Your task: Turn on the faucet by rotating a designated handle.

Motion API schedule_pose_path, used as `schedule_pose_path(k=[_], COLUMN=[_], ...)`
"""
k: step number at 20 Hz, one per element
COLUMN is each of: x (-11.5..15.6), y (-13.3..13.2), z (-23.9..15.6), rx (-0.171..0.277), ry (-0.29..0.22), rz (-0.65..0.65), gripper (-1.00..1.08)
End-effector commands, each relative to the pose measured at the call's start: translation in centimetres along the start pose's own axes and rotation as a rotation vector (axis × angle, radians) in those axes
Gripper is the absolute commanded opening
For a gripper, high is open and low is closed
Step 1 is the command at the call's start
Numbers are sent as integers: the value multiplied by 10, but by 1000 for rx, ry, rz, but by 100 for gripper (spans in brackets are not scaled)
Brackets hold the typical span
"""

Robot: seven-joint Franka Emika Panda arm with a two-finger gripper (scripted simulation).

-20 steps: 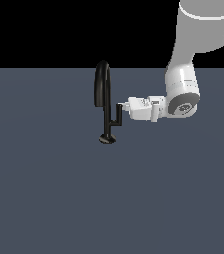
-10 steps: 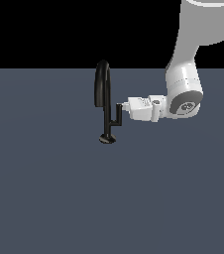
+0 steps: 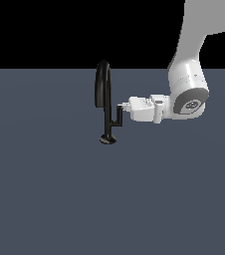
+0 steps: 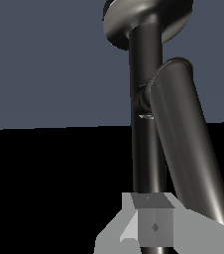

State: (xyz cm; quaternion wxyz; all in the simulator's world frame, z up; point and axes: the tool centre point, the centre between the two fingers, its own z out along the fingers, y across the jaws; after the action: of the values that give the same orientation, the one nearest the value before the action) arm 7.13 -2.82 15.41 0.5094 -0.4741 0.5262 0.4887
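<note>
The black faucet (image 3: 103, 82) stands on the grey floor with its arched spout up and its round base (image 3: 107, 140) below. Its handle (image 3: 117, 118) juts from the stem toward the exterior view's right and ends in an upright peg. My white gripper (image 3: 122, 106) reaches in level from that side, its tip at the top of the peg, touching or nearly so. In the wrist view the stem of the faucet (image 4: 144, 74) and the thick spout (image 4: 183, 144) fill the frame. The gripper (image 4: 153, 225) shows its fingers together, shut on nothing.
The flat grey floor (image 3: 50, 189) spreads around the faucet. My arm's white links (image 3: 186, 94) rise on the exterior view's right. Nothing else shows.
</note>
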Motion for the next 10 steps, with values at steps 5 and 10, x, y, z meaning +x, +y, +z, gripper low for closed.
schedule_pose_path(k=[5,10], x=[-5,2], y=[9,25], z=[0,0], rx=[-2,-3], ry=[-1,-1], rz=[-2,-1], gripper=[-100,-100])
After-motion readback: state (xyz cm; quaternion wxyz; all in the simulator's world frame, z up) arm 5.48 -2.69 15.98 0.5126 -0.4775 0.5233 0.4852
